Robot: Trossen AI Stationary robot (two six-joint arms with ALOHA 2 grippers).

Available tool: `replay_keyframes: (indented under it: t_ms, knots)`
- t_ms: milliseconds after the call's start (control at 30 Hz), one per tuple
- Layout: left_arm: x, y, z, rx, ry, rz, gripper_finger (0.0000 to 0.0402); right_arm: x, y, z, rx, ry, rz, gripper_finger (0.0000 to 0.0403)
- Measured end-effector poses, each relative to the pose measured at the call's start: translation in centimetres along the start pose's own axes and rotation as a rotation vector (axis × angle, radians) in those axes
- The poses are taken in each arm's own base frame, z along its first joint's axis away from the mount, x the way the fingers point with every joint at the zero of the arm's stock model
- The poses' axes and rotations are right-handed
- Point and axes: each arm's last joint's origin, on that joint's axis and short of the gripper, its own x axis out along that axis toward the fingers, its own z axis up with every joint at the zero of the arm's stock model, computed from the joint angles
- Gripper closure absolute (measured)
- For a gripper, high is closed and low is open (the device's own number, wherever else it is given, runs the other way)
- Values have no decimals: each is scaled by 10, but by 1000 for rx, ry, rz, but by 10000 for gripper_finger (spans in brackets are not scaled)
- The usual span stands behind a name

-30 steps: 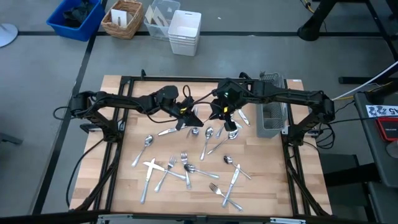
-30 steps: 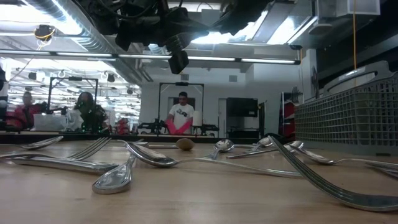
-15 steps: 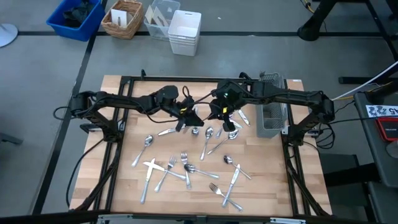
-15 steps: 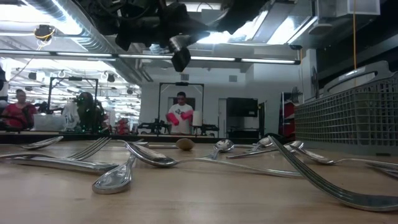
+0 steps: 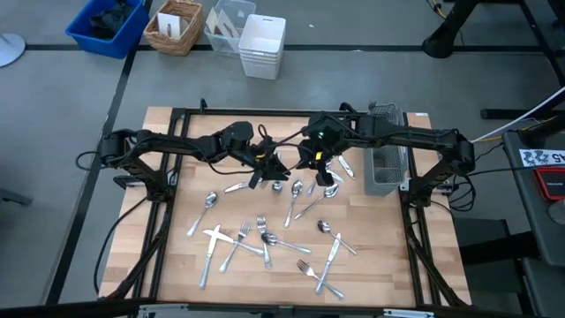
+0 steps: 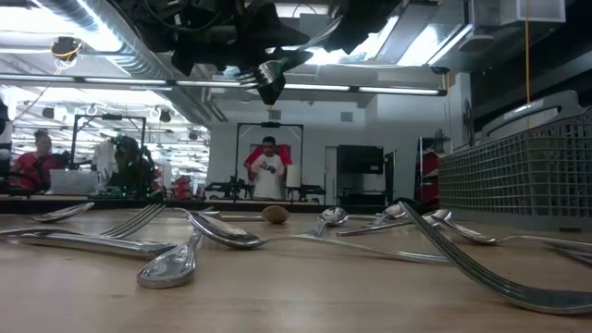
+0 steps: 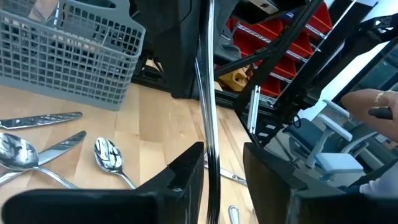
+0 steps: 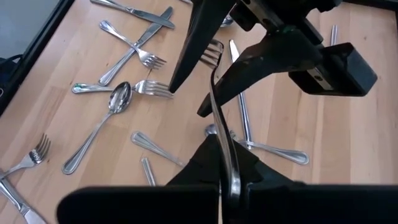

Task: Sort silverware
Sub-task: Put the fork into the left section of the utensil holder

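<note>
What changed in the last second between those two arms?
The left gripper opened, letting go of the slim silver metal fork in mid-air, while the right gripper shut on it. The arms barely moved, and the silverware on the wooden table stayed put.

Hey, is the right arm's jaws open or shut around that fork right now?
Shut on the fork. The right wrist view shows the right gripper with its jaws pressed against the handle, no gap; the tines reach between the left gripper's parted jaws.

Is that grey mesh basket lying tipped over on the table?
No. In the high view the grey mesh basket stands upright on the wooden table, its open top facing up.
</note>
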Motion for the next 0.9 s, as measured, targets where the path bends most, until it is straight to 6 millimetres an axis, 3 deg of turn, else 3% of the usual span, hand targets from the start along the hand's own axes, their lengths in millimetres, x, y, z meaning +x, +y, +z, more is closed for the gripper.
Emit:
replay_keyframes:
  t_ms: [367,900]
  knots:
    - [-15,21,7,-13,-36,68,306,-9,0,-1,48,84,-70,401]
    - [-21,30,9,234,-50,188,306,-36,1,3,201,217,-262,402]
